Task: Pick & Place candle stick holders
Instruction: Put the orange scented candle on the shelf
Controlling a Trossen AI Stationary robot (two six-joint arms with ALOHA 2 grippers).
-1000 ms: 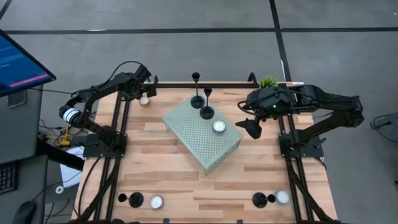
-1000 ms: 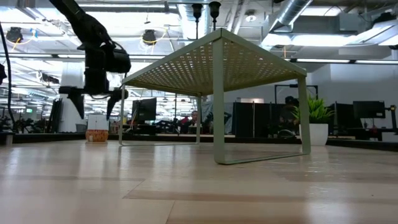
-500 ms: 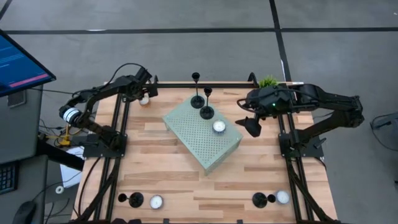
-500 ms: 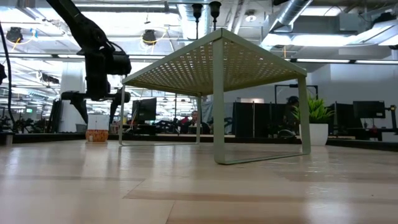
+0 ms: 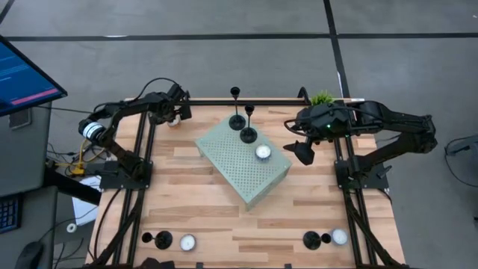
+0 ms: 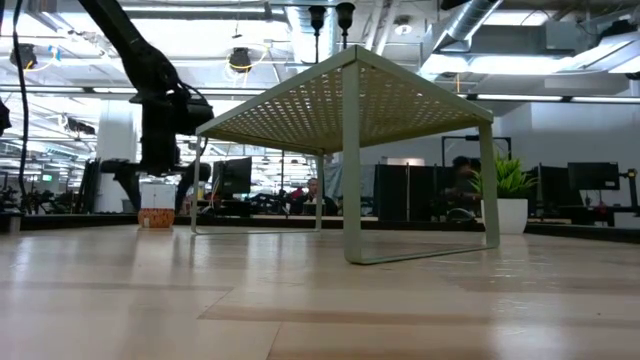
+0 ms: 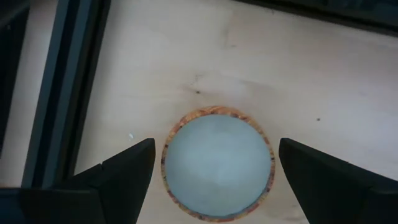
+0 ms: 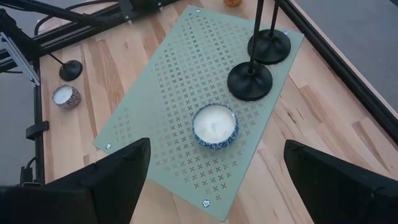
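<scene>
**Left gripper reaches for a candle**

Two candle stick holders (image 5: 243, 123) stand on the green shelf (image 5: 231, 161), far from both sets of fingers. The left gripper (image 7: 211, 165) hangs wide open around a small candle (image 7: 217, 163). I think it must drop, then squeeze. The right gripper (image 8: 211, 168) waits, wide open.

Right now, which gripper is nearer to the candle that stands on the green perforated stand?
Right. The right gripper hovers open just beside the stand's edge, close to the candle. The left gripper is open at the table's far left corner, over another candle.
</scene>
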